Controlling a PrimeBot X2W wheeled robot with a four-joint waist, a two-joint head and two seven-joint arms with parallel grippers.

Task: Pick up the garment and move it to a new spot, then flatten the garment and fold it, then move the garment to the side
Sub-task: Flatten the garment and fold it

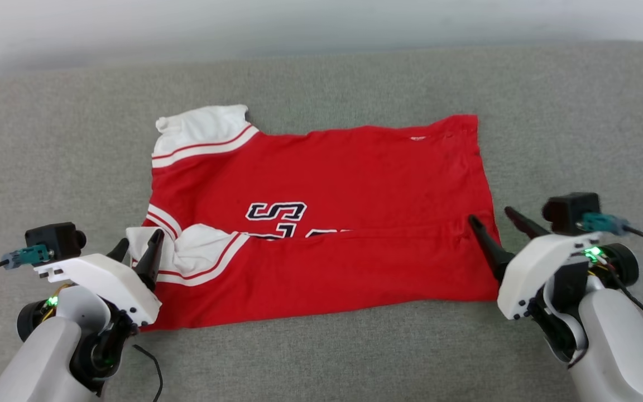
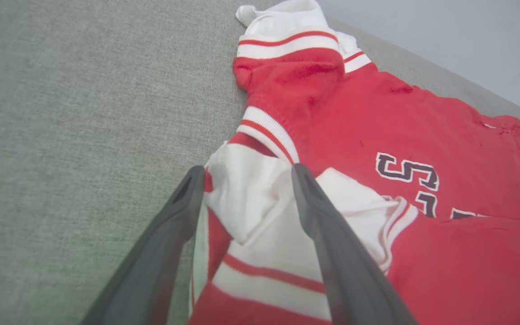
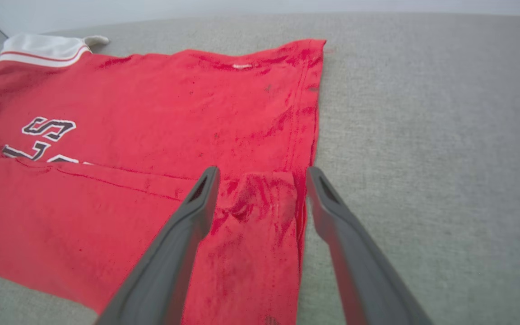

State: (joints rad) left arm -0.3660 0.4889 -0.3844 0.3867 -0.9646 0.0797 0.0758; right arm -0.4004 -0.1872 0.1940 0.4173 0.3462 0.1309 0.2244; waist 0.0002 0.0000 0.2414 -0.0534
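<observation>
- Left claw (image 1: 138,250) (image 2: 247,174): jaws wide, clamping nothing. Its fingers straddle the loose white sleeve (image 1: 198,245) at the shirt's near-left corner.
- Right claw (image 1: 490,216) (image 3: 262,174): jaws wide as well, gripping nothing. One finger lies over the red cloth and the other over the bare surface, with the shirt's right edge between them.
- Open room: bare grey fabric surface (image 1: 321,357) runs along the near side, to the left of the left claw, to the right of the right claw and beyond the far edge up to a pale wall (image 1: 299,22).
- Shirt (image 1: 327,178) (image 2: 422,117) (image 3: 151,113): it lies flat in the middle of the surface, between the two claws. The neck end is to the left and the hem to the right.
- Fold: a near band of the shirt is turned over onto the rest. Its straight edge runs left to right from one claw to the other.
- Far-left corner: a second white sleeve end (image 1: 201,125) with red stripes sits rumpled, well apart from both claws.
- Writing: a black, white-outlined "S" (image 1: 276,211) (image 3: 48,128) shows; the characters next to it are cut off by the fold edge and cannot be read.
</observation>
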